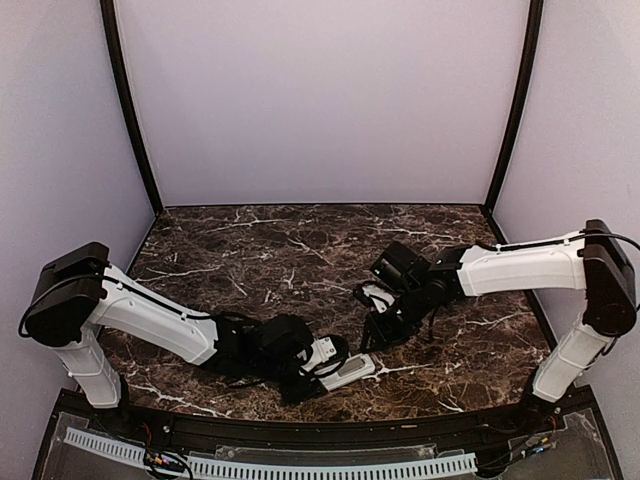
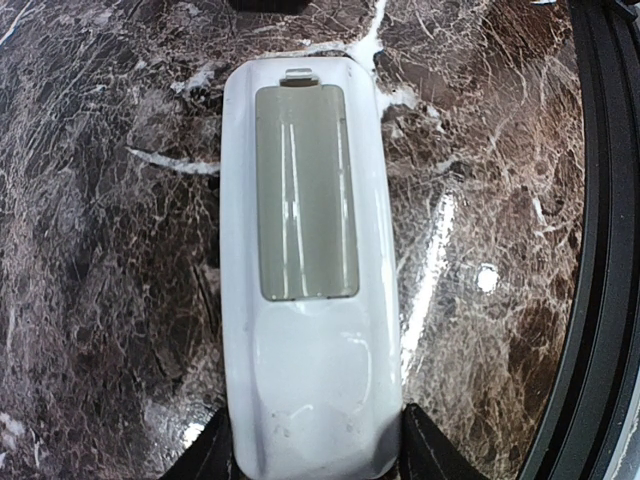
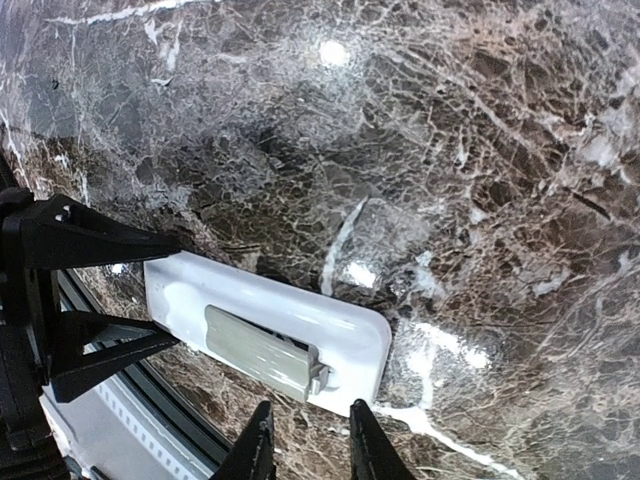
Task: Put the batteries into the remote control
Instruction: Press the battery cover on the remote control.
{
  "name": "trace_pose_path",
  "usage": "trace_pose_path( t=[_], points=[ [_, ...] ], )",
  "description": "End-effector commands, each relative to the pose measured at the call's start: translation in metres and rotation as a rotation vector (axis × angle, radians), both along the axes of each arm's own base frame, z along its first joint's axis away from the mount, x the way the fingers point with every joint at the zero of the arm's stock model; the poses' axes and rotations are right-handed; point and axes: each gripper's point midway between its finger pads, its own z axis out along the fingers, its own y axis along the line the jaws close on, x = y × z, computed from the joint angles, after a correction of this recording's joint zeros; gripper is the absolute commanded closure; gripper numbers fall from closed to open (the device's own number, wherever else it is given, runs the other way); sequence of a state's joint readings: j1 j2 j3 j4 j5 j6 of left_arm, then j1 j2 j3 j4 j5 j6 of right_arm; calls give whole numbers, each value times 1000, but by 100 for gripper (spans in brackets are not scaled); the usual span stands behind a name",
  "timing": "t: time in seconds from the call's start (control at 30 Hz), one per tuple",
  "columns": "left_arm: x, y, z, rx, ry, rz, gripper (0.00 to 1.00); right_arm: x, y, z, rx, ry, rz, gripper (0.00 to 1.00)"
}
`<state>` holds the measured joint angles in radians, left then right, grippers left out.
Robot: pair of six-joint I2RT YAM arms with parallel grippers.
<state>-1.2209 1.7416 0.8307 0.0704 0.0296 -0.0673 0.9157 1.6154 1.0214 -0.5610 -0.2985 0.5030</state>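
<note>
– Remote control (image 1: 352,371), top view: lying back-up on desk (image 1: 250,250) near front edge, one end clamped in left end effector (image 1: 322,378). Right end effector (image 1: 372,340) poised just above free end. Batteries: none seen in any view.
– Left wrist view?
– Fingers (image 2: 212,458) pressed against both sides of rounded end. Grey cover (image 2: 305,190) over bay, lifted at latch end.
– Right wrist view?
– Fingertips (image 3: 255,450) slightly parted, empty, just beside latch tab (image 3: 318,376).
– Likely failures?
– Slipping off glossy tab. Or a push on free end pivoting remote control, given a hold at one end only. Nothing loadable with cover on.
– Poses?
– Left arm stretched low across desk from left. Right arm folded inward from right, wrist pitched down toward remote control.
</note>
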Motion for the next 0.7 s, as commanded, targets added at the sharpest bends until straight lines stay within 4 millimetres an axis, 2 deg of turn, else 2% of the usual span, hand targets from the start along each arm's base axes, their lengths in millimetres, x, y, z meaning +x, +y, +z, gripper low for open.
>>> trace_pose_path(
  t=[0.0, 0.07, 0.4, 0.67],
  points=[
    [-10, 23, -34, 122, 57, -1, 72, -5, 8, 0, 23, 43, 35, 78],
    [-10, 23, -34, 122, 57, 0, 72, -5, 10, -2, 24, 53, 39, 79],
    [-10, 23, -34, 122, 55, -1, 72, -9, 14, -11, 46, 81, 39, 95],
    [-12, 27, -36, 145, 65, -2, 72, -8, 7, -20, 6, 78, 27, 92]
  ],
)
